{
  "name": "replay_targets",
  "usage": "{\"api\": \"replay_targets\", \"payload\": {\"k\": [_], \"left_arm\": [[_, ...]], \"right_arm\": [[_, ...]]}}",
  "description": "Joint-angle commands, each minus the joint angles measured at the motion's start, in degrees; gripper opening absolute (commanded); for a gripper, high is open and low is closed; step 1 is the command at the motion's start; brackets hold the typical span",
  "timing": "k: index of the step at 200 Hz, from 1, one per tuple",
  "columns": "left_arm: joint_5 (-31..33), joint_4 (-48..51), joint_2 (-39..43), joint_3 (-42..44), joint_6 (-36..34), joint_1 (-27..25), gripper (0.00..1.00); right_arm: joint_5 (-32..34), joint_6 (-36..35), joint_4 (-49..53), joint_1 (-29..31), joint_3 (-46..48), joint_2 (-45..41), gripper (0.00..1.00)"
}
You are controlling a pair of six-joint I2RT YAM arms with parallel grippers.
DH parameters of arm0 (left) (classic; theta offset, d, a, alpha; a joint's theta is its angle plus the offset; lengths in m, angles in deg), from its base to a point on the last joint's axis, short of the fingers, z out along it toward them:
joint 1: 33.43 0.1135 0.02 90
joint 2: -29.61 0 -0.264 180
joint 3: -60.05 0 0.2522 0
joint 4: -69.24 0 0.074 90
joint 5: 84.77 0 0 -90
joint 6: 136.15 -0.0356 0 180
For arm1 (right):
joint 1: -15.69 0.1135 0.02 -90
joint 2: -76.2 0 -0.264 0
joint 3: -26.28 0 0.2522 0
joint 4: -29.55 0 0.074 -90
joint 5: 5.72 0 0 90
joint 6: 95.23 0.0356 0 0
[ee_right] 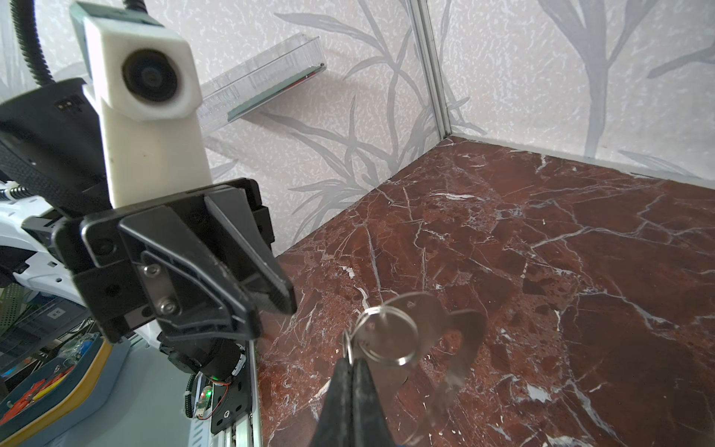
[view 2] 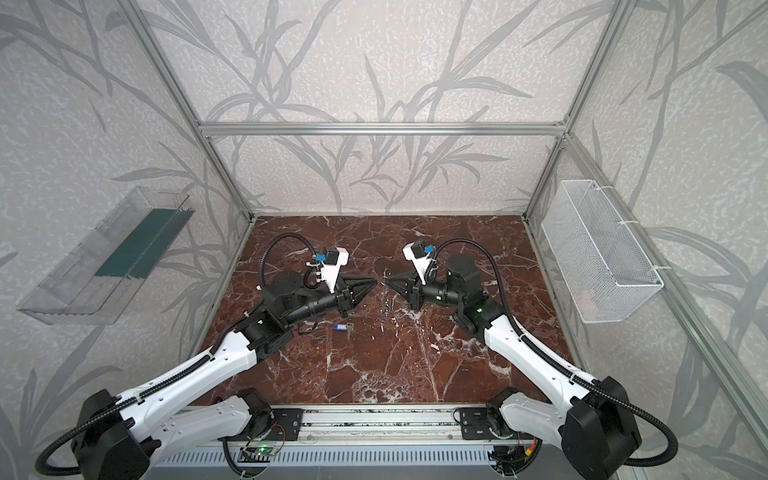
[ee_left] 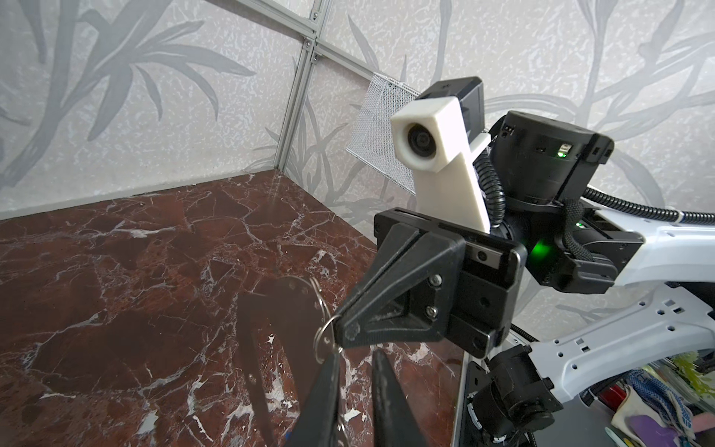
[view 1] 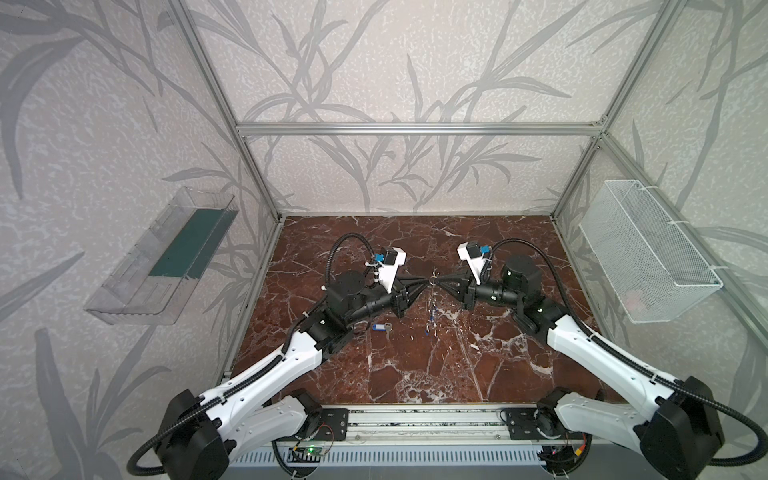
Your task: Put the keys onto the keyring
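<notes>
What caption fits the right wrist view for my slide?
Right pincer clamps the split ring on the grey keyring, held above the marble table, while the left pincer faces it, jaws slightly apart.

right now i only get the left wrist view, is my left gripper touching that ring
Observer: No. The right wrist view shows the left gripper open and apart from the ring.
Operator: ok, anything hanging on the plate yet
Observer: Yes. In a top view, keys with blue tags hang under the plate.
Operator: any loose key on the table
Observer: One key with a blue tag lies flat on the table near the left arm, in both top views.
</notes>
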Motion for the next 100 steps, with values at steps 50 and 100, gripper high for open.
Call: {"api": "replay_targets", "payload": {"k": [50,100], "left_arm": [[-5.92,-6.59,-2.53,0.86,5.31,3.27,0.20],[-10.65,-7.48,-5.92,-0.37,7.28,3.89,0.20]], "right_arm": [[-5.80,0.28,-4.01,-1.31,0.60,-1.09,0.00],[-7.65,0.52,-4.54,-1.47,0.21,-0.37,0.00]]}}
